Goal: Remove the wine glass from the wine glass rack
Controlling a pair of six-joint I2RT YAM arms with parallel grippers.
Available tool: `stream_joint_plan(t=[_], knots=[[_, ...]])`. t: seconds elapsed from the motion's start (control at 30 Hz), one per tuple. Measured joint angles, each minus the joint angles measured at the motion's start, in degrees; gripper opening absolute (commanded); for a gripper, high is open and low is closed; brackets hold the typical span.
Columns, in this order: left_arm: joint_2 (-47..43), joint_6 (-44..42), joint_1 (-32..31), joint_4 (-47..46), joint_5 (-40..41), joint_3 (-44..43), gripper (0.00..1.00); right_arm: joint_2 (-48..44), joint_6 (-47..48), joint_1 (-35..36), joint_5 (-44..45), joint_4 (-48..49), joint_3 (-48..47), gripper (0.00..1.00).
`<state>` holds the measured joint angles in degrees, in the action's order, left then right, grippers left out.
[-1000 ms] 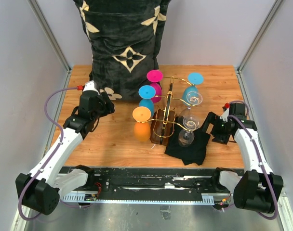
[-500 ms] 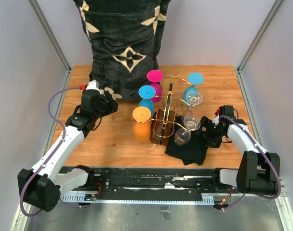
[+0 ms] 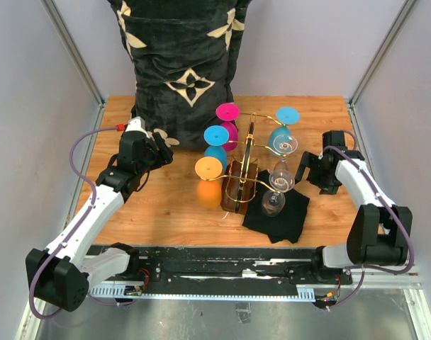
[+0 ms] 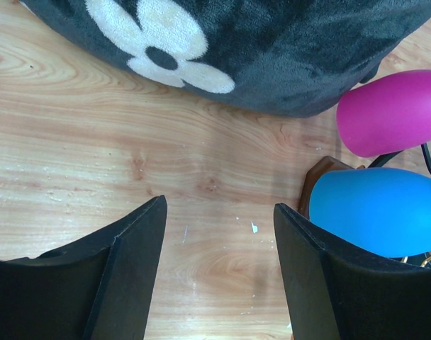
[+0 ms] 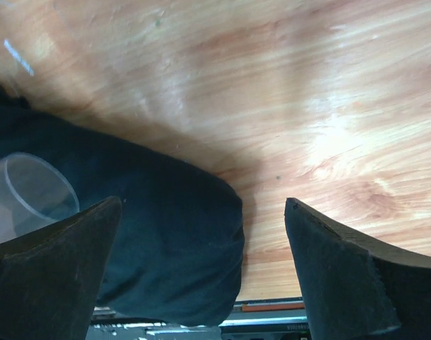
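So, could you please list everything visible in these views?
Pillow: one, black with cream flowers, back of table.
Rack: one, gold wire on dark wood, centre.
Pink glass: one, on rack, left side.
Blue glasses: two, on rack.
Orange glass: one, on rack, front left.
Clear glasses: two, rack's right side.
Cloth: one, black, front right of rack.
Table: one, light wood.
Left gripper: one, black, open, by pillow.
Right gripper: one, black, open, right of rack.

Patterned black cushion (image 3: 183, 64), black cloth (image 3: 286, 216), wooden table (image 3: 166, 205)
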<state>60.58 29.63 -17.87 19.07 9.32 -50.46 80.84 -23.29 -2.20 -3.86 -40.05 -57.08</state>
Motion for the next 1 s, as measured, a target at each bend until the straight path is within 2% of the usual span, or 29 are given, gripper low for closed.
stream_joint_plan(t=[0.27, 0.53, 0.7, 0.77, 0.9, 1.0], knots=[[0.09, -0.28, 0.00, -0.07, -0.02, 0.00, 0.68, -2.60, 2.25, 2.38, -6.36, 0.33, 9.84, 0.98], [0.20, -0.37, 0.00, -0.04, -0.20, 0.00, 0.68, -0.07, 2.71, 6.80, -7.13, 1.31, 10.88, 0.95], [0.17, -0.74, 0.00, 0.00, -0.20, 0.00, 0.68, 6.45, 3.08, 10.93, 0.52, -1.01, 6.84, 1.00], [0.17, -0.81, 0.00, 0.00, -0.17, 0.00, 0.68, 10.12, 3.26, 11.61, 2.45, -3.04, 4.17, 0.98], [0.09, -1.14, 0.00, 0.22, -0.11, 0.00, 0.69, 15.63, 3.56, 11.52, 5.49, -8.33, -1.57, 0.98], [-0.20, -1.57, 0.00, 0.46, 0.24, 0.00, 0.70, 19.19, 3.74, 8.83, 6.95, -11.76, -5.53, 0.98]])
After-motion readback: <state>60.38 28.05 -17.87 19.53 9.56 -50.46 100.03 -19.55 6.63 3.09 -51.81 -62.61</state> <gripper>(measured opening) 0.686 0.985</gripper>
